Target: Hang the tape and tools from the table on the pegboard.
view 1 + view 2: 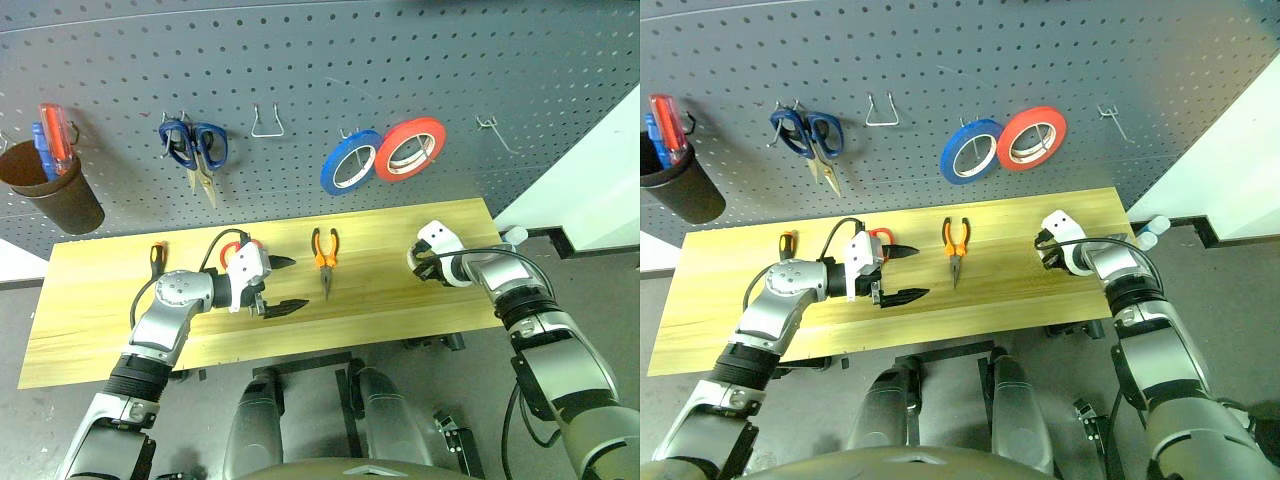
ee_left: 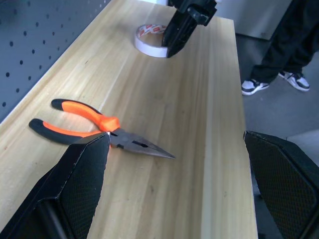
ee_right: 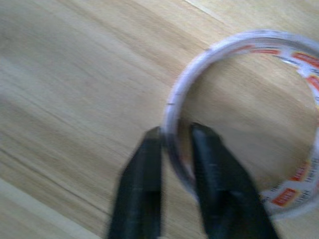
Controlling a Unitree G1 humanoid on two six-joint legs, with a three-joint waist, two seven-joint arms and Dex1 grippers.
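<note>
Your pegboard (image 1: 300, 70) is a dark grey panel with rows of small holes, standing behind the table. On it you have a brown cup (image 1: 55, 190) at the left holding red and blue screwdrivers (image 1: 55, 135), blue-handled scissors (image 1: 195, 150), a bare wire hook (image 1: 268, 124), a blue roll (image 1: 350, 160) and a red roll (image 1: 410, 148) side by side, and another bare hook (image 1: 495, 130) near the right edge.

Below it, the table (image 1: 120, 340) is a long top of light yellowish planks. Your left gripper (image 1: 283, 285) hovers over its left-centre part with its 2 black fingers spread wide and nothing between them, pointing toward the right. Just behind that gripper you can see a bit of the red-handled scissors (image 1: 232, 250), mostly hidden.

The pliers (image 1: 323, 262) lie flat near the middle, orange-and-black handles toward the pegboard, slim jaws together and pointing at the front edge. The screwdriver (image 1: 156, 258) lies at the left, its orange-and-black handle showing.

The tape (image 3: 239, 119) lies flat at the right end: a thin cream-white ring with small red printing inside its core. Your right gripper (image 3: 175, 144) is closing on its wall, 1 finger (image 3: 144, 179) outside the ring and 1 inside. The roll looks to be resting on the wood.
</note>
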